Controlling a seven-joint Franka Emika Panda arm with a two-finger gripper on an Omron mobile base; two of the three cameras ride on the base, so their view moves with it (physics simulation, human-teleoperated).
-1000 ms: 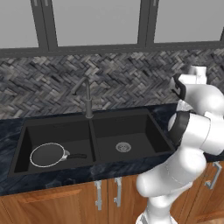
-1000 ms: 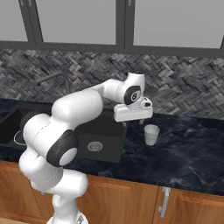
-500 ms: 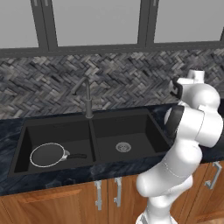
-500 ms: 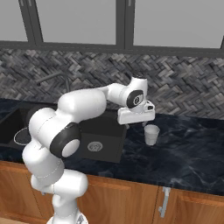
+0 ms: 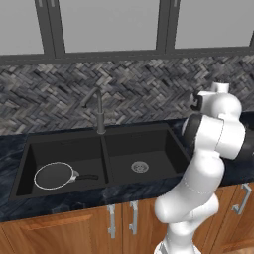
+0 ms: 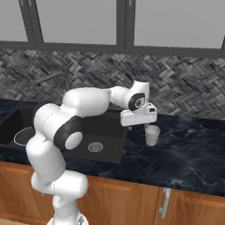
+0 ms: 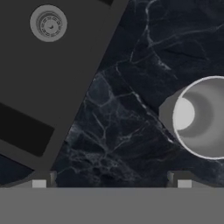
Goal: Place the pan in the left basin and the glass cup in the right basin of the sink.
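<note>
From the left side, the pan (image 5: 54, 175) already lies in the left basin (image 5: 62, 149); the right basin (image 5: 141, 149) holds nothing but its drain. From the right, the gripper (image 6: 141, 127) hangs just beside the cup (image 6: 152, 135), which stands upright on the counter (image 6: 193, 154). Down the hand camera, the fingers (image 7: 183, 183) are spread wide, nothing between them (cup off to one side). Light, slick, breakable, I'd guess; pinch its wall near the rim.
</note>
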